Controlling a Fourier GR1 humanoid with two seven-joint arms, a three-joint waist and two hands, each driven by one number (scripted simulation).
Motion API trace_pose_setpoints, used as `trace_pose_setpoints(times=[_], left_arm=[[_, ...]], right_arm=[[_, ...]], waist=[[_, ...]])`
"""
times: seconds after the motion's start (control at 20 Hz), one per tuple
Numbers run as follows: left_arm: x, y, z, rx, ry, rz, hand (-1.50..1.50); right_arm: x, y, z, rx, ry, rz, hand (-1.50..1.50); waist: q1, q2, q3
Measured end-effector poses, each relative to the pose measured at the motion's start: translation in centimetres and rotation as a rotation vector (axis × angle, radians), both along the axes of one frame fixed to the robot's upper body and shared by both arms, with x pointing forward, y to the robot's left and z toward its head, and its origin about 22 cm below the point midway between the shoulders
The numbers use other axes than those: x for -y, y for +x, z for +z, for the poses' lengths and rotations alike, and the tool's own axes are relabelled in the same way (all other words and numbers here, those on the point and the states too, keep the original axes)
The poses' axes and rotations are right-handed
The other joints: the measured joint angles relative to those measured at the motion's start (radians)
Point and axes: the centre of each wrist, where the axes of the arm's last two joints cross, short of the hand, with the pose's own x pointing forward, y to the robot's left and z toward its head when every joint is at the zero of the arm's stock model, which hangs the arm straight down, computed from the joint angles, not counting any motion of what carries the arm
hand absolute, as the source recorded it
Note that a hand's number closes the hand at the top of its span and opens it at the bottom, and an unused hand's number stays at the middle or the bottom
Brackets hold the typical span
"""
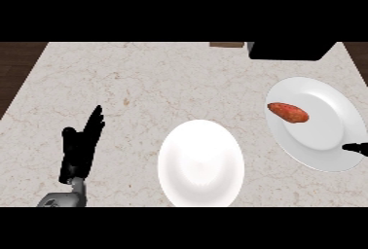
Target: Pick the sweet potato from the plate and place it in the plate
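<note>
- The sweet potato [288, 112] lies on the right plate [325, 138], left of that plate's middle and a little toward its far side. Nothing holds it.
- Its long axis runs on a slant, from far-left to near-right. The far-left end looks a touch narrower, though the taper is slight.
- The middle plate [200, 163] sits nearer and to the left, apart from the right plate, with a strip of counter [144, 78] between them. It carries nothing, so I judge it to be the goal of the move.
- The right hand [356, 147] shows only as a small black part at the right edge, over the near-right rim of the right plate and near-right of the sweet potato. I cannot tell how far open it is. It has hold of nothing visible.
- That side is the closer one to the sweet potato, which is probably why this hand comes in there. The slanted axis suggests a grasp across the narrow width.
- The left hand [82, 146] rests at the near left, open with fingers straight and up, holding nothing, well apart from both plates.
- A dark box [291, 50] stands at the far right, beyond the right plate.
</note>
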Motion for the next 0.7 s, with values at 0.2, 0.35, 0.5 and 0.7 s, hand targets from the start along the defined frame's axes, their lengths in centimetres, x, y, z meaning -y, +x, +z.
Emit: trace_pose_setpoints(times=[0.2,0.35,0.5,0.7], left_arm=[[0.2,0.7,0.0,0.000,-0.004,-0.001,0.00],[0.6,0.6,-0.7,0.000,-0.001,-0.005,0.00],[0.5,0.3,-0.8,-0.001,-0.003,-0.012,0.00],[0.7,0.3,-0.3,0.008,0.001,-0.007,0.00]], right_arm=[[1.0,-0.8,0.4,0.002,-0.008,-0.029,-1.50],[1.8,-1.4,0.6,0.017,-0.001,-0.058,-1.50],[2.7,-2.1,1.1,0.025,0.002,-0.086,-1.50],[2.9,-2.7,0.7,0.036,-0.004,-0.133,-1.50]], waist=[[-0.001,0.001,0.000],[0.001,0.003,0.001],[0.005,0.003,0.002],[0.009,0.005,0.003]])
